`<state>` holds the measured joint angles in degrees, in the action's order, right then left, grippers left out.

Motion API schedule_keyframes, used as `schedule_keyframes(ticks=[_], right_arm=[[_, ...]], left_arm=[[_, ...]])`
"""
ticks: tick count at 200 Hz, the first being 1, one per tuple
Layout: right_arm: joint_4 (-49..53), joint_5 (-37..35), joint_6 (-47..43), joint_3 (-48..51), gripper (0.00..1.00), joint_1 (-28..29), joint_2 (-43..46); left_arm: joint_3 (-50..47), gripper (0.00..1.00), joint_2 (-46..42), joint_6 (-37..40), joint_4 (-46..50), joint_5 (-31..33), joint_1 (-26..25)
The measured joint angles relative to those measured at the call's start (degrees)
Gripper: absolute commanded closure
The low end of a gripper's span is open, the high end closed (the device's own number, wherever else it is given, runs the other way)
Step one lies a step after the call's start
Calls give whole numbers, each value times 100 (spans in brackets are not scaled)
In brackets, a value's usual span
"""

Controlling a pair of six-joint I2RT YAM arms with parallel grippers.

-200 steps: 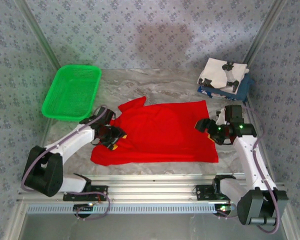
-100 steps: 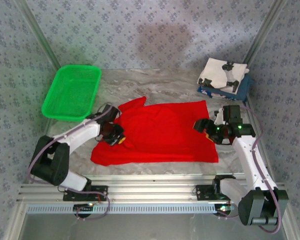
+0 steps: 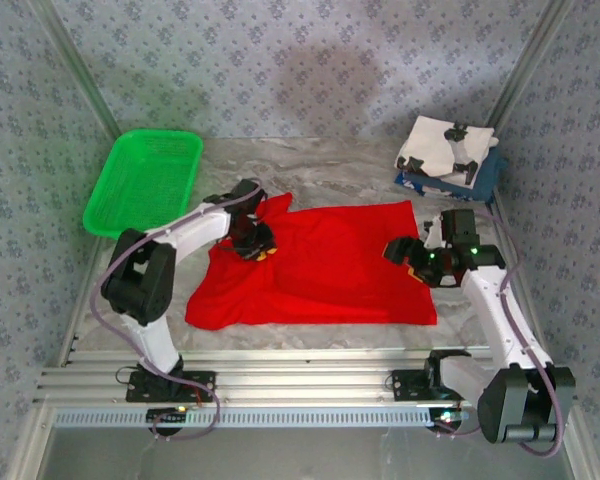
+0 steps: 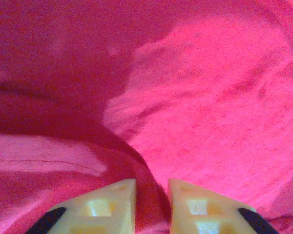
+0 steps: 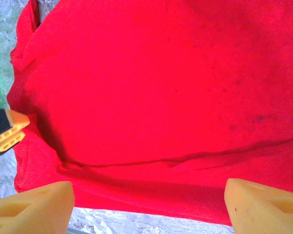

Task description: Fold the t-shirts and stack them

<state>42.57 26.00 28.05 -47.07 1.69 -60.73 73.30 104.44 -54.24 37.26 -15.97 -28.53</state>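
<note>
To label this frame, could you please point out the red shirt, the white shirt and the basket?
red shirt (image 3: 330,265): top external view, middle of the spread cloth.
white shirt (image 3: 435,145): top external view, its folded upper face.
basket (image 3: 145,185): top external view, bare mesh floor.

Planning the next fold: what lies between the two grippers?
The red shirt spans the stretch from left gripper to right gripper, seen in the top view.

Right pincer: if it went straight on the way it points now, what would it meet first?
The red t-shirt, spread flat just ahead of the open right pincer; how near is unclear.
</note>
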Motion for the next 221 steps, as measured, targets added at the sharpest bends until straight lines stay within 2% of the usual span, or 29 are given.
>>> schedule_keyframes(ticks=[12, 34, 56, 72, 92, 114, 127, 151, 188, 221], right_arm=[[-9, -2, 4, 2, 18, 46, -59], [-70, -28, 48, 2, 18, 173, -144], [-166, -87, 107, 0, 18, 361, -267], [-256, -136, 133, -22, 17, 557, -446], [-354, -219, 153, -131, 17, 809, -728], [-455, -326, 142, -393, 17, 1064, -1088], [-540, -369, 96, -579, 17, 1165, -1340], [-634, -420, -24, -925, 17, 1252, -1832], [-695, -439, -192, -1309, 18, 1307, -2450], [-739, -435, -203, -1362, 18, 1410, -2566]], left_arm=[[118, 35, 68, 125, 55, -17, -28], [280, 21, -52, 214, 199, 13, -46], [306, 19, -573, 304, 354, 52, 83], [168, 20, -1163, 369, 393, 52, 435], [-295, 25, -1884, 476, 494, 142, 1126], [-730, 47, -2175, 732, 680, 337, 1904], [-874, 52, -2059, 874, 739, 424, 2122], [-931, 64, -1617, 1060, 743, 581, 2205], [-748, 70, -713, 1307, 632, 820, 2199], [-350, 70, -210, 1368, 485, 1141, 2116]])
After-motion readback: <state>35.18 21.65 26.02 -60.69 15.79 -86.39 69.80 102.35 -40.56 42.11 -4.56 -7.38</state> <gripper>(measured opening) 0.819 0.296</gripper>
